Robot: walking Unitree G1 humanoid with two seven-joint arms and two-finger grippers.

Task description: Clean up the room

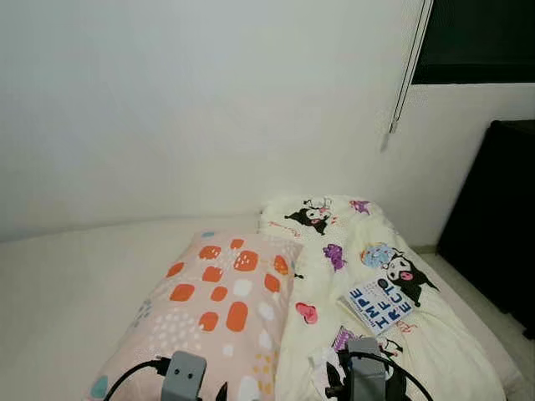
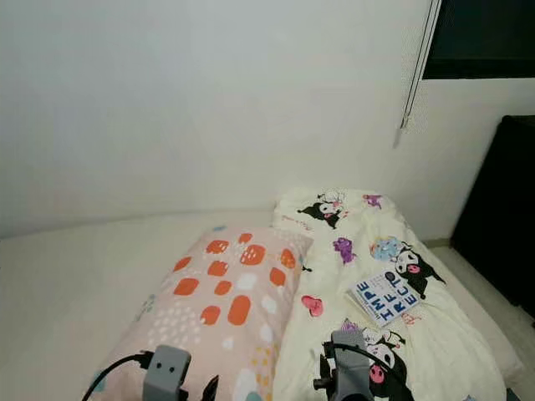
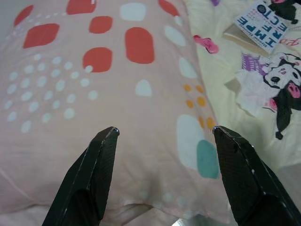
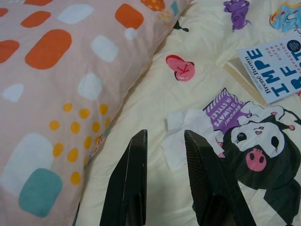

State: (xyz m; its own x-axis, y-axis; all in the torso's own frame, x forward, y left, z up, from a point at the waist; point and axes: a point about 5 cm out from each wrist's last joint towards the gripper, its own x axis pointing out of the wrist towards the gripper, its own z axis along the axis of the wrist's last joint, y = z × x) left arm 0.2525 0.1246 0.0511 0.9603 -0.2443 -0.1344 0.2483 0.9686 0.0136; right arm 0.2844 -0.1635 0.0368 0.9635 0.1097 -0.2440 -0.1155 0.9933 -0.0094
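A pink pillow [image 1: 221, 301] with orange and white spots lies on the bed, beside a cream duvet [image 1: 351, 251] printed with cartoon figures. A white-and-blue book [image 1: 380, 305] rests on the duvet. A crumpled white paper [image 4: 175, 150] lies on the duvet close to the pillow's edge. My left gripper [image 3: 165, 130] hovers open over the pillow's near end, fingers wide apart. My right gripper [image 4: 165, 134] hangs open just above the crumpled paper, with a narrow gap and nothing between its fingers.
Bare white sheet [image 1: 67, 284] covers the bed's left part, up to a white wall. A tall dark cabinet [image 1: 497, 217] stands at the right, with a strip of floor [image 1: 468, 288] between it and the bed. A blind's rod [image 1: 408, 71] hangs by the dark window.
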